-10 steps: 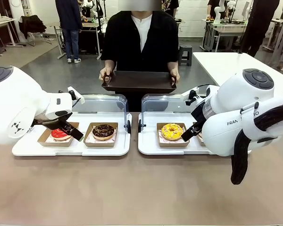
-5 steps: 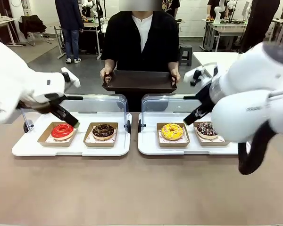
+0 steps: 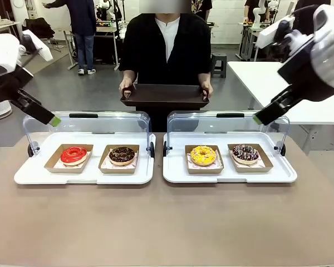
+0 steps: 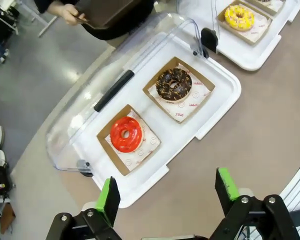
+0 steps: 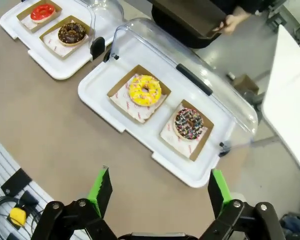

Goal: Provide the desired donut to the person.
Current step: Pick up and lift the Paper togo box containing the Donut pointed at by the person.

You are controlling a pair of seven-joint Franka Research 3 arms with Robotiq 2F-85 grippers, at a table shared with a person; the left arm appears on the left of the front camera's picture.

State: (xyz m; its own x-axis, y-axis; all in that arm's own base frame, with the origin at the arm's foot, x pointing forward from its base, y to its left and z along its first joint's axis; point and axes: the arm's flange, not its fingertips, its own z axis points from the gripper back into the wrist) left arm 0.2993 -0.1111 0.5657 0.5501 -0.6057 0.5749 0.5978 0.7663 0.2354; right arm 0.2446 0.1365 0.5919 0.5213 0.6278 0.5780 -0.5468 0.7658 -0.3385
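Two white trays hold two donuts each, every donut in a cardboard holder. The left tray (image 3: 22, 173) carries a red donut (image 3: 73, 154) (image 4: 125, 134) and a chocolate donut (image 3: 122, 154) (image 4: 173, 84). On the right tray (image 3: 175, 175) sit a yellow donut (image 3: 202, 155) (image 5: 144, 90) and a dark sprinkled donut (image 3: 245, 152) (image 5: 189, 123). The person (image 3: 166, 44) stands across the table holding a dark serving tray (image 3: 164, 95) with both hands. My left gripper (image 3: 44, 117) (image 4: 167, 189) hangs open high above the left tray. Above the right tray my right gripper (image 3: 264, 115) (image 5: 160, 184) is open and holds nothing.
Clear hinged lids (image 3: 108, 122) (image 3: 211, 121) stand raised behind both trays, black handles on top. A white side table (image 3: 267, 78) is at the far right. Brown tabletop (image 3: 167, 222) lies bare in front of the trays. A bystander (image 3: 80, 28) stands far behind.
Both arms have lifted up and swung outward, away from the trays. The red and sprinkled donuts, earlier hidden behind the arms, are in plain sight. The person holds still.
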